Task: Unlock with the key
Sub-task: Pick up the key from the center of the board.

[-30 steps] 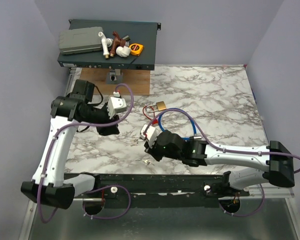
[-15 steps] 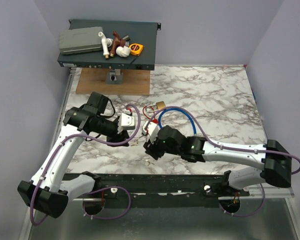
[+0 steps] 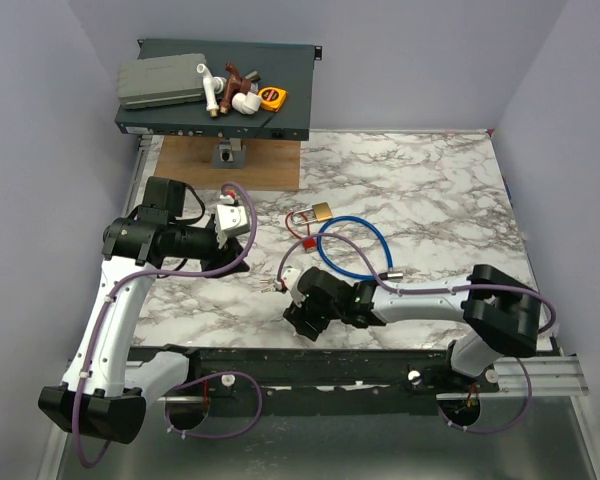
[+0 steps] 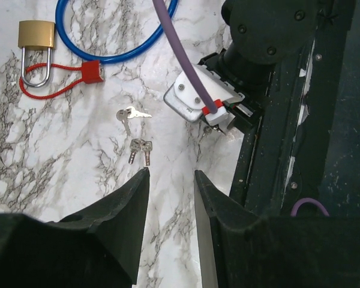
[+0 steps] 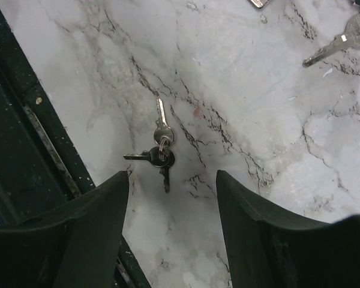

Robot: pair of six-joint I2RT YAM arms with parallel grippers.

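Jaws spread, right gripper [image 5: 171, 177] hovers over a ringed key bunch [image 5: 161, 150]; red-tagged loop [image 4: 91, 71] lies farther up-table, near padlock [image 4: 37, 35].

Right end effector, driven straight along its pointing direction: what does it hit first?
Probably the key bunch, lying on the marble table just ahead of the right end effector, roughly centred between its open fingers. Depth is unclear.

I can read no writing in any of my views. The padlock [image 4: 36, 35] shows plain brass, the red tag [image 4: 92, 71] has no legible mark, and the grey box [image 3: 160, 80] and tape measure [image 3: 273, 98] are too small to read.
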